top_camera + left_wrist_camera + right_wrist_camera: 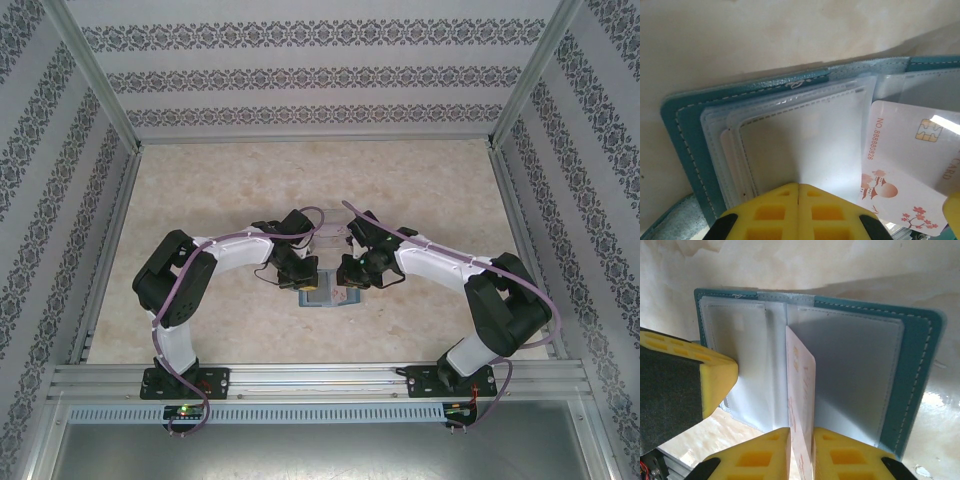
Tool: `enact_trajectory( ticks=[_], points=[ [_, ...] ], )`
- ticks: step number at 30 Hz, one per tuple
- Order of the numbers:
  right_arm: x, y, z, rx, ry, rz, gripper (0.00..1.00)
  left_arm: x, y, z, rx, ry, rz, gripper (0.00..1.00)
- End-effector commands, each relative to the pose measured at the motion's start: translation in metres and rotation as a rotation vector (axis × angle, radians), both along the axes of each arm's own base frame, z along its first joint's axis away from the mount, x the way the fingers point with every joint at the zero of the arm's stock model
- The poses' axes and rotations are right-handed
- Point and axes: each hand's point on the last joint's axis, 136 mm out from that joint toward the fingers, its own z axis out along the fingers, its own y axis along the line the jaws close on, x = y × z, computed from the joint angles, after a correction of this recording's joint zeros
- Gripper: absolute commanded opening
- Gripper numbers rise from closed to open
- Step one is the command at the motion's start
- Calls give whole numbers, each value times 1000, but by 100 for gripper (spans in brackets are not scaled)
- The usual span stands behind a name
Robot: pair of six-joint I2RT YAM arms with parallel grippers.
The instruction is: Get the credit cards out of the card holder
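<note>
1. Holder (920, 365): teal, lying open like a book on the tabletop (200, 200), directly beneath both grippers.
2. Left gripper (799, 192): jaws closed together, tips down on the clear sleeves (805, 135) of the half nearest it. I cannot tell whether it pinches a sleeve or only presses on it.
3. Right gripper (801, 435): jaws part open around a white card (801, 380), which stands on edge between its fingers, over the holder's fold.
4. Risk, slip: the grip will be on a thin, slick card near one end. A quick pull or twist could let it slide out and drop back onto the sleeves.
5. Risk, drag: if the card's far edge sits in a pocket, lifting could haul the holder up with it, should the left gripper's hold prove light.
6. Risk, snag: a tilted pull could catch or crease a sleeve.
7. Unknown: whether more cards sit in the sleeves, too cloudy to say.
</note>
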Motion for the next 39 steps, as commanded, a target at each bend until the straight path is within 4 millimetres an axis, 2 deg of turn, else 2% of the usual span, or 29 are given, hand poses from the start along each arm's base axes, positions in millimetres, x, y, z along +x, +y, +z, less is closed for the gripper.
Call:
enact_trajectory(
  ticks=[1, 17, 34, 39],
  points=[
    [-2, 5, 10, 16, -1, 5, 19, -15, 9, -22, 73, 56, -26, 0],
    [-1, 4, 12, 6, -11, 4, 12, -13, 9, -19, 75, 51, -26, 0],
    [0, -3, 34, 11, -60, -6, 11, -6, 2, -3, 37, 17, -20, 0],
    [2, -5, 37, 11, -77, -10, 10, -3, -2, 4, 15, -6, -12, 6]
  ],
)
